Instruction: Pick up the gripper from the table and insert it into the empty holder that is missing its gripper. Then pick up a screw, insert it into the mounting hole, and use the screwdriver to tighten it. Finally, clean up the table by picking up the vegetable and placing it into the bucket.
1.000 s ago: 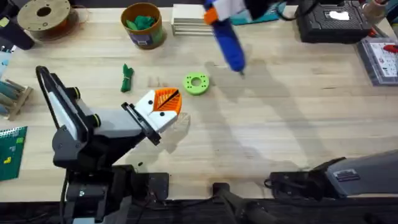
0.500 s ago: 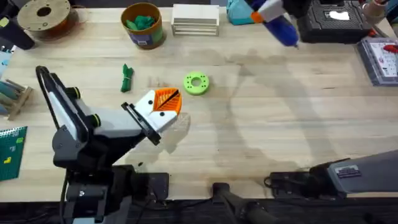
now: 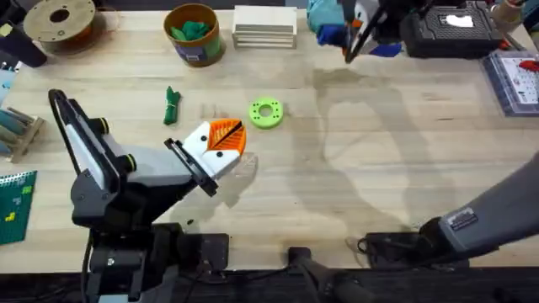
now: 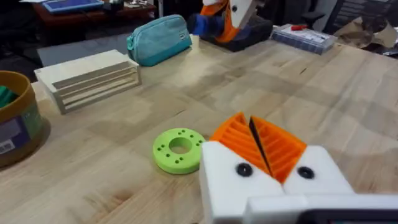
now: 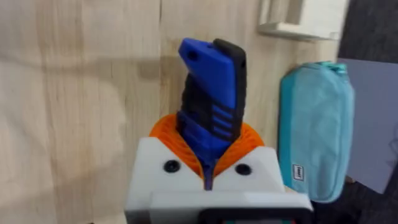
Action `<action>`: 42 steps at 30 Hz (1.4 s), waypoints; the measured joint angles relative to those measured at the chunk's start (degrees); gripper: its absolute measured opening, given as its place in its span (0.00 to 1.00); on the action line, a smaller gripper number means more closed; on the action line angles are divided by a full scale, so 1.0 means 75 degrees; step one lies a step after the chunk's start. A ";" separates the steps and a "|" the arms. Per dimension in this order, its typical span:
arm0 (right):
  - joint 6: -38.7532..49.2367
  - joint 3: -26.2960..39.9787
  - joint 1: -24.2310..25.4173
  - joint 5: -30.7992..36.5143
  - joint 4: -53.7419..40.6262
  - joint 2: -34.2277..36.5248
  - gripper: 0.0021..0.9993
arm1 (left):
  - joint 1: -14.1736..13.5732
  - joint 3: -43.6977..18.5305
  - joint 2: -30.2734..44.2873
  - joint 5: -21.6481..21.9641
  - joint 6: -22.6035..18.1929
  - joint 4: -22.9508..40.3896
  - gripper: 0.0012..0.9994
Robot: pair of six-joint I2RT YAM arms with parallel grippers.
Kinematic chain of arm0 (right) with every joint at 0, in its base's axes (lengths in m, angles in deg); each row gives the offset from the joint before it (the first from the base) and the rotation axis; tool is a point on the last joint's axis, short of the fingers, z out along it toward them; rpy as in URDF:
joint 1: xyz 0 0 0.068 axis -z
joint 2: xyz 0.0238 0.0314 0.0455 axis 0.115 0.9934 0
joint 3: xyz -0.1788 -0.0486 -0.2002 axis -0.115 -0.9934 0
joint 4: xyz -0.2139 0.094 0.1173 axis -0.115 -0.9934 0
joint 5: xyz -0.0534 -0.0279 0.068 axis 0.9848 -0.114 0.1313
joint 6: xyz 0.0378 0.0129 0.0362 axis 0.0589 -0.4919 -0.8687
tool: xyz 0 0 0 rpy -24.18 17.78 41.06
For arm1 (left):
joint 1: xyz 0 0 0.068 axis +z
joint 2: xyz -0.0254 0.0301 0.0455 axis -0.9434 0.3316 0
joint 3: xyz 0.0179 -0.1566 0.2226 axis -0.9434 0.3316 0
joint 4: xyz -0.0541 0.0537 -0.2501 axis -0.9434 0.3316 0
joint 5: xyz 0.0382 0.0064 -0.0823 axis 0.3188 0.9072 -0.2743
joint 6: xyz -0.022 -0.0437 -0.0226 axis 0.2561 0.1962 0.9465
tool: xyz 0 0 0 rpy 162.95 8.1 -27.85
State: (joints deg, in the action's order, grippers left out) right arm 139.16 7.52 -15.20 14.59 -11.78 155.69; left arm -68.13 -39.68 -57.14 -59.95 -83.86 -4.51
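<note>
right gripper (image 5: 208, 163) at the overhead's top right clenches the blue screwdriver (image 5: 211, 99); left gripper (image 4: 260, 144) at centre left is clenched, empty.

Lime-green ring (image 3: 266, 113), slatted wooden block (image 3: 264, 27), teal pouch (image 4: 160, 39), brown spool (image 3: 61, 23)

The left gripper (image 3: 226, 137) sat left of centre in the overhead frame, its orange pads pressed together, arm folded at lower left. The right gripper (image 3: 358, 29) reached to the upper right, fingers clamped.
</note>
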 joint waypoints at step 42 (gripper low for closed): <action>0.1279 0.0162 0.0020 0.0949 0.0359 0.2198 0.96 | 0.0000 0.0000 0.0000 0.0000 0.0000 0.0000 0.00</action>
State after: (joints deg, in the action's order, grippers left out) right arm 148.76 8.73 -15.05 21.71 -9.09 172.17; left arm -68.13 -39.68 -57.14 -59.95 -83.86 -4.51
